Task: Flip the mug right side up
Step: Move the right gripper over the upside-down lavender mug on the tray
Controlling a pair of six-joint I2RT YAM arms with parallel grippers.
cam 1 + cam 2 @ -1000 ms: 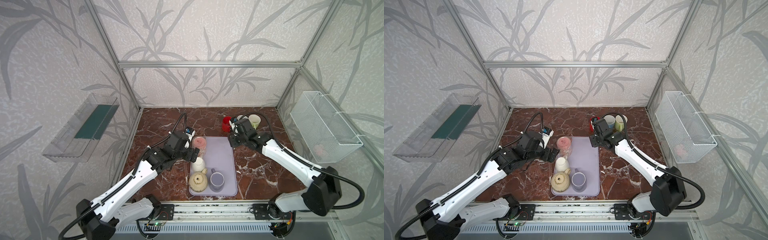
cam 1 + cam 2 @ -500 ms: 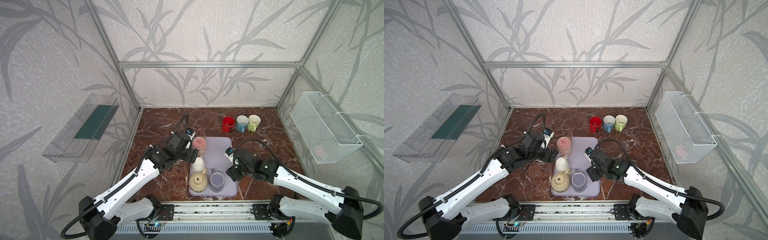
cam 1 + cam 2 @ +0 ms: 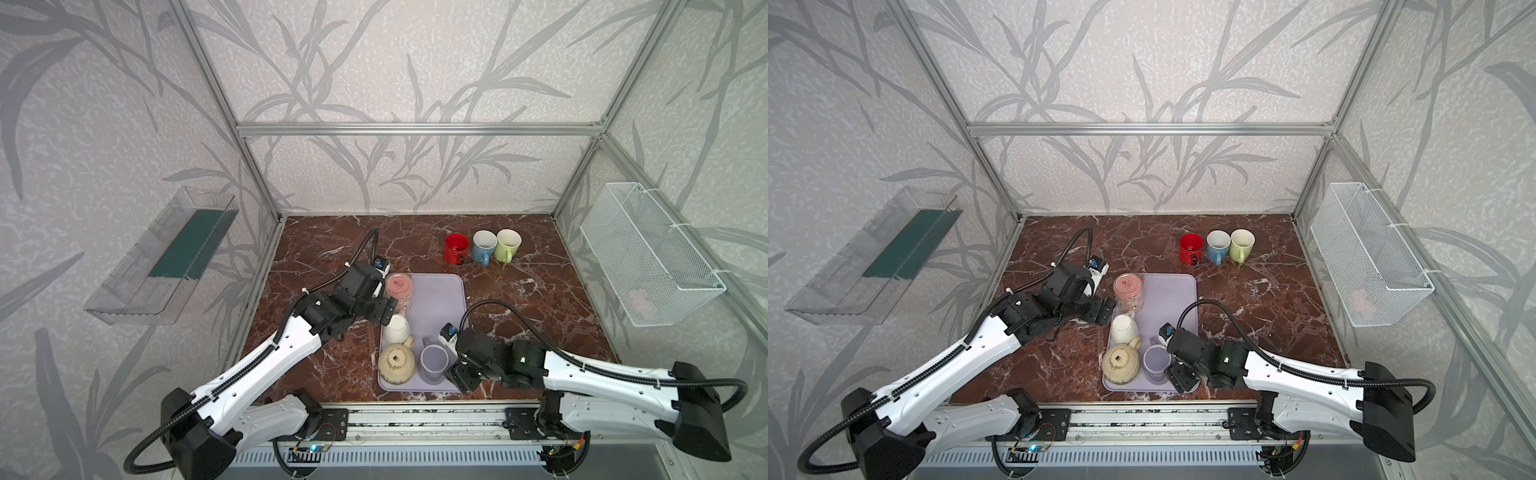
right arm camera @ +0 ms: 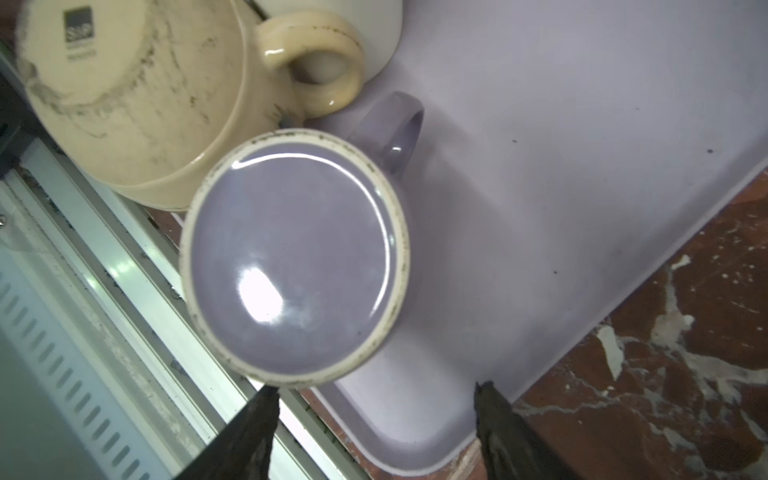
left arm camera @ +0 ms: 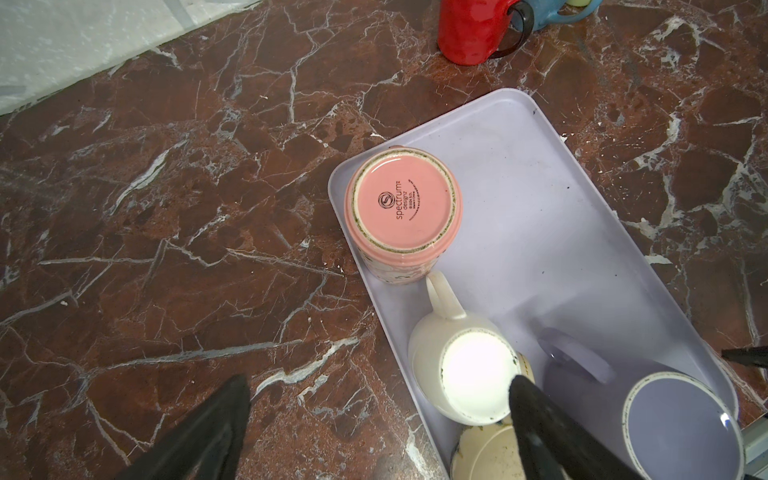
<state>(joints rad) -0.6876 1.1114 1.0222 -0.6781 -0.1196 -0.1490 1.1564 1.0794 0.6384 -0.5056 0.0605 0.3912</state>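
On the red-brown marble table [image 3: 332,249], in both top views: a lilac tray [image 3: 440,299] is recorded near the front edge, carrying four mugs, all base-up.
- The pink mug [image 3: 399,286] is set at the tray's far left corner, with the white mug [image 3: 397,328] just in front of it.
- The cream mug [image 3: 397,363] is set at the near left corner.
- The lilac mug [image 3: 433,362] is set close beside the cream mug, on its right.
- A red mug [image 3: 456,247], a blue mug [image 3: 484,245] and a green mug [image 3: 508,244] are stood upright in a close row on the table behind the tray.
- The left tool [image 3: 384,309] is held over the tray's left edge, between the pink and white mugs, jaws spread.
- The right tool [image 3: 457,376] is held at the tray's near right, just beside the lilac mug.
- A wire basket [image 3: 648,257] is fixed to the right wall and a clear shelf [image 3: 166,257] to the left wall.

Left wrist view: both fingers are seen wide apart, one over bare table and one before the white mug [image 5: 465,374]. Nothing is pinched. The printed base of the pink mug [image 5: 402,203] is shown facing up.

Right wrist view: the lilac mug [image 4: 295,257] fills the middle, glazed base up, with its handle pointing up and right. The right tool [image 4: 376,388] is seen with jaws spread and nothing pinched. The mug lies just past the fingertips [image 4: 266,407]. Whether one tip touches the mug's wall cannot be told.
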